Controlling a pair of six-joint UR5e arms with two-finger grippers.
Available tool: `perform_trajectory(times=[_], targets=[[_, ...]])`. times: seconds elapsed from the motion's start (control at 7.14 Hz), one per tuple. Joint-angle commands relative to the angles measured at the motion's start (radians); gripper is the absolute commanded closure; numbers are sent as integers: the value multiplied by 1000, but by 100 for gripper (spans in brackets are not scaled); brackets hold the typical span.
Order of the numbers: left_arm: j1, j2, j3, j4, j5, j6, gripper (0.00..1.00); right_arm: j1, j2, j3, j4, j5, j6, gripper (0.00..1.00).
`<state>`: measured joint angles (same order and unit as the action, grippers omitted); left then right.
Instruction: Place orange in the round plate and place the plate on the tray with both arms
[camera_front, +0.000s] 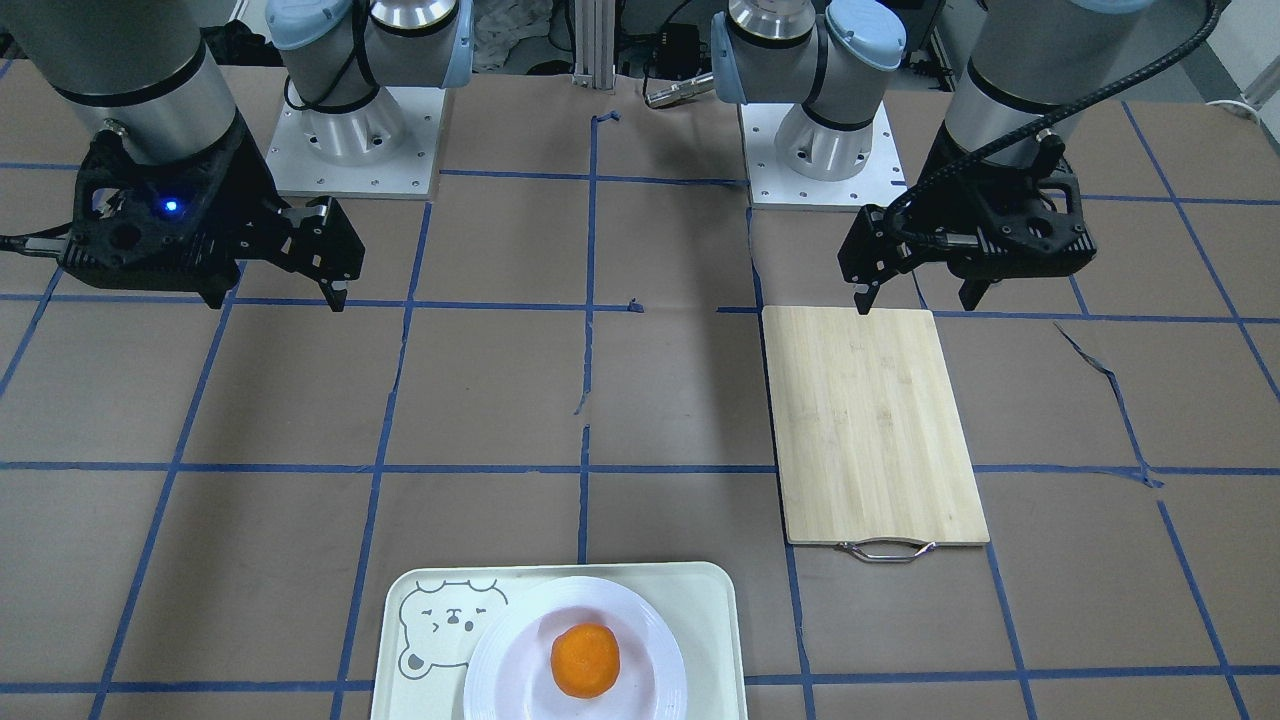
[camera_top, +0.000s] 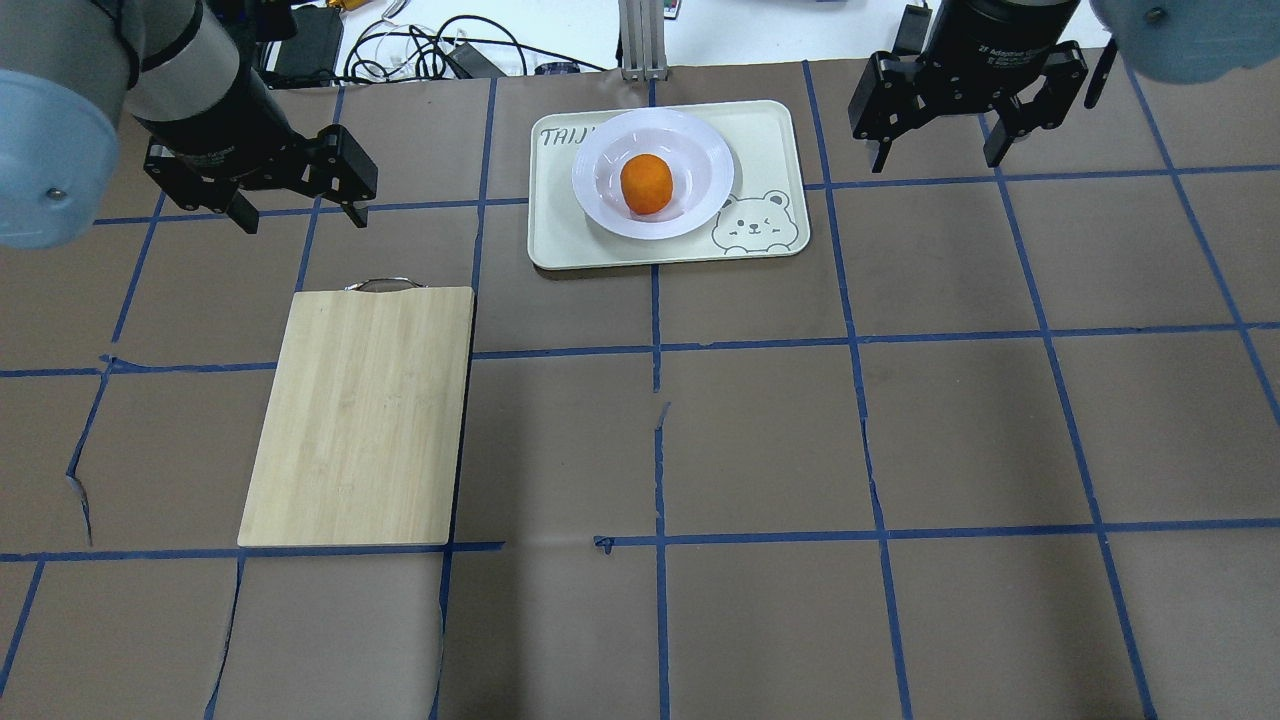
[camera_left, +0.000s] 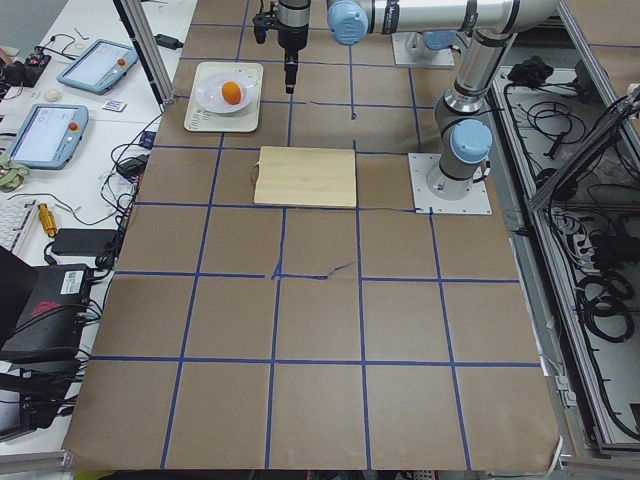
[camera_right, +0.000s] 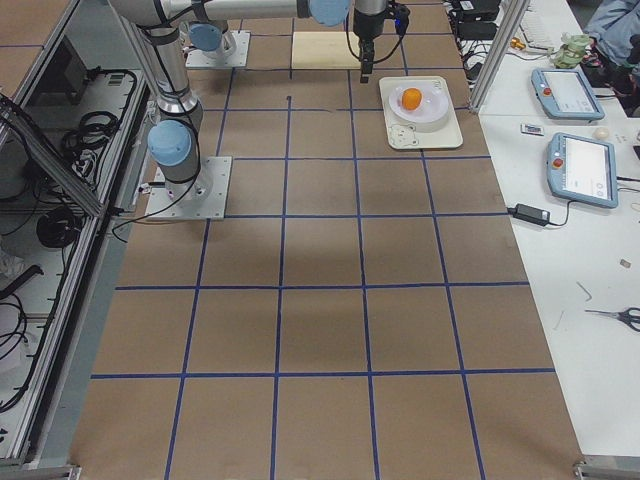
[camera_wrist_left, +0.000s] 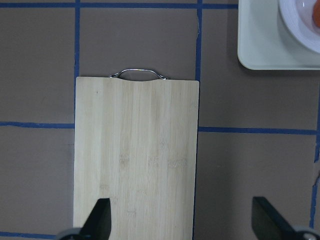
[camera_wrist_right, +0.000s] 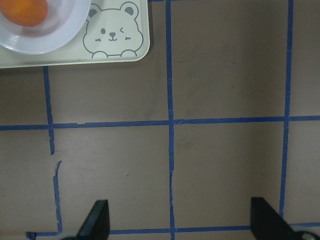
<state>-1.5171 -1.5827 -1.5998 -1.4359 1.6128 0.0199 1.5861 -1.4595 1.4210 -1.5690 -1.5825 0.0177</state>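
Observation:
The orange (camera_top: 646, 184) sits in the sunken centre of the round white plate (camera_top: 600, 195). The plate rests on the mint tray (camera_top: 770, 130), beside its bear drawing, at the table's far edge. Seen from the front, the orange (camera_front: 585, 660), plate (camera_front: 640, 620) and tray (camera_front: 705, 600) lie at the bottom centre. My left gripper (camera_top: 302, 222) hangs open and empty over the handle end of the cutting board, left of the tray. To the right of the tray my right gripper (camera_top: 935, 160) is open and holds nothing. The right wrist view catches the orange (camera_wrist_right: 25, 10) at its top left corner.
A bamboo cutting board (camera_top: 365, 410) with a metal handle (camera_top: 382, 284) lies on the left half of the brown, blue-taped table. Both arm bases (camera_front: 355, 140) stand at the robot's edge. Cables and tablets lie beyond the far edge.

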Motion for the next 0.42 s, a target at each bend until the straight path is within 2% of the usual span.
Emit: perform_trajectory(times=[0.0,0.28], targets=[[0,1,0,0,4,0,0,0,-1,4,-8,-2,-7,0],[0,3,0,0,6,0,0,0,-1,4,-8,1,2,0]])
